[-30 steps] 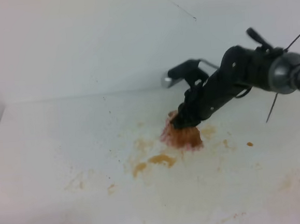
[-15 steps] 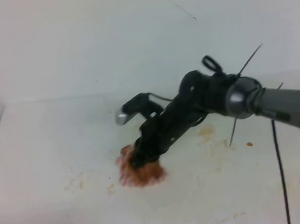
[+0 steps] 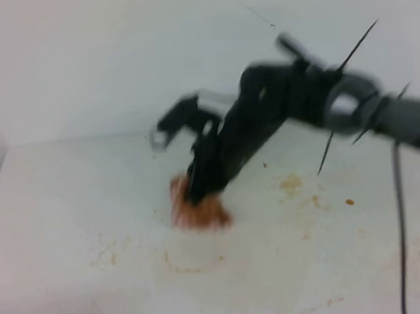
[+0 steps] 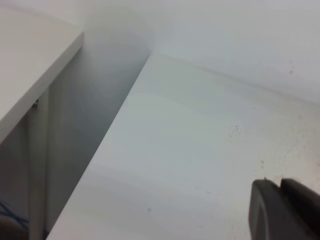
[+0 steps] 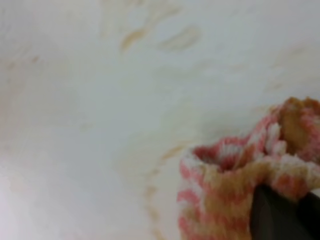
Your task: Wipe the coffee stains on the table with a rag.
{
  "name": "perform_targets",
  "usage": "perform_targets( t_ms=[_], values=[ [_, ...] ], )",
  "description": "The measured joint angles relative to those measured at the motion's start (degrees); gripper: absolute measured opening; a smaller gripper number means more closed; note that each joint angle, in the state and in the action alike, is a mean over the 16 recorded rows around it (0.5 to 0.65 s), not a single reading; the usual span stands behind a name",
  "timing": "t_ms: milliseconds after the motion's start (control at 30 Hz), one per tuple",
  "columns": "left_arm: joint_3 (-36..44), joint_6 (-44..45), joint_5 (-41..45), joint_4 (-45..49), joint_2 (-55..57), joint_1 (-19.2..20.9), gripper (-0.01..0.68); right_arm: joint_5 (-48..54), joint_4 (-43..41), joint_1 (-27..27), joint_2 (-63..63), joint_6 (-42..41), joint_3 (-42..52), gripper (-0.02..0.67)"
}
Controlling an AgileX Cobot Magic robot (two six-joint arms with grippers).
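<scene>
The right pincer [image 3: 198, 194], blurred, is clamped on the rag [image 3: 198, 210] at the centre left of the table [image 3: 69, 212]. Pale coffee stains [image 3: 291, 185] lie right of it. The left pincer's [image 4: 280, 210] state I cannot tell.

The table [image 3: 69, 212] lies flat and open from its left edge across to the middle, with only faint tan coffee stains [image 3: 292, 185] on it, nothing that stands up. The one raised thing on the surface is the rag [image 3: 197, 210], a low lump near the centre, held down by the right gripper [image 3: 198, 191]. That arm slants down from the right edge, blurred, and bars the air over the right rear part; a dark cable [image 3: 401, 244] hangs near the right edge. The wall [image 3: 115, 55] closes the far edge. In the left wrist view a gap drops away beside the left edge, with another white surface [image 4: 30, 65] past it.
</scene>
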Motion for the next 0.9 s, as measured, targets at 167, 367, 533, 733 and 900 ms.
perform_targets(
  t_ms=[167, 367, 533, 733, 900],
  values=[
    [0.00, 0.00, 0.00, 0.00, 0.00, 0.00, -0.003, 5.07, -5.73, -4.06, -7.57, 2.69, -2.06, 0.024],
    [0.00, 0.00, 0.00, 0.00, 0.00, 0.00, -0.003, 12.43, -11.30, -8.84, -15.26, 5.69, -1.31, 0.024],
    [0.00, 0.00, 0.00, 0.00, 0.00, 0.00, -0.003, 15.98, -15.30, -11.16, -18.15, 8.16, 4.04, 0.024],
    [0.00, 0.00, 0.00, 0.00, 0.00, 0.00, -0.003, 13.27, -18.16, -12.17, -18.82, 10.63, 13.59, 0.029],
    [0.00, 0.00, 0.00, 0.00, 0.00, 0.00, -0.003, 8.01, -19.03, -12.28, -18.86, 10.94, 20.04, 0.072]
  ],
)
